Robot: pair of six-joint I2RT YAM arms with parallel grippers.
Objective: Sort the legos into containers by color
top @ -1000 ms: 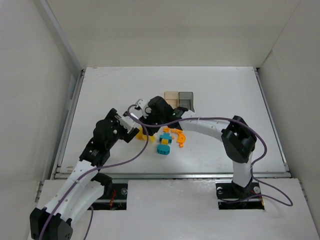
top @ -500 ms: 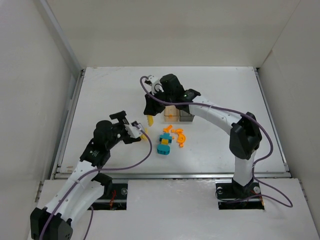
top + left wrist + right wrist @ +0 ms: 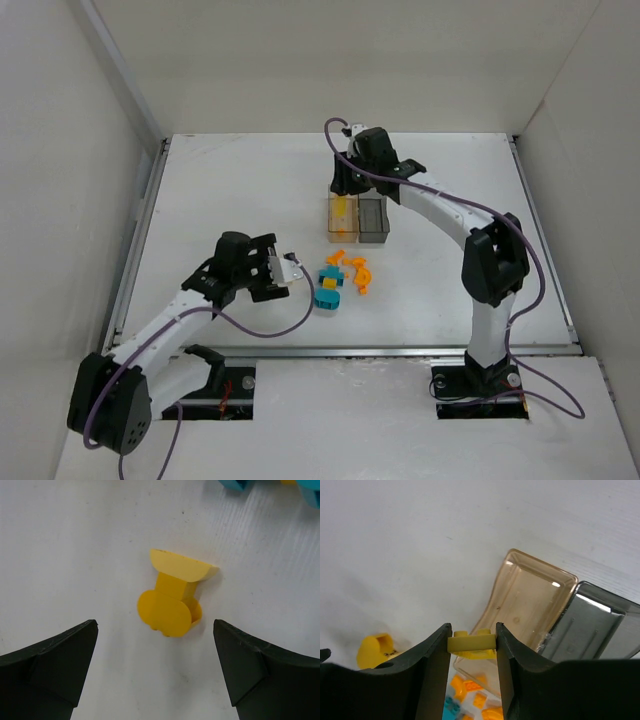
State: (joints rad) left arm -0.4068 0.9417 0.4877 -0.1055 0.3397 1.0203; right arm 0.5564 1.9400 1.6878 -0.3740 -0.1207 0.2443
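My right gripper point(image 3: 473, 626) is shut on a small yellow lego point(image 3: 471, 643), held above the near end of the amber container point(image 3: 530, 600). The grey container point(image 3: 592, 625) adjoins it. From above, the right gripper point(image 3: 347, 190) hangs over the amber container point(image 3: 342, 225), beside the grey one point(image 3: 372, 220). My left gripper point(image 3: 155, 625) stands wide open just above the table. A yellow lego point(image 3: 172, 602) lies loose between and ahead of its fingertips, touching neither. In the top view the left gripper point(image 3: 283, 270) covers that piece.
Orange legos point(image 3: 353, 270) and a teal-and-yellow cluster point(image 3: 327, 290) lie on the white table just right of the left gripper. White walls enclose the table on three sides. The left arm's purple cable loops near the front edge.
The right gripper has lifted its yellow lego from beside the pile and carried it back over the amber container. The left gripper has shifted right, over the loose yellow lego.
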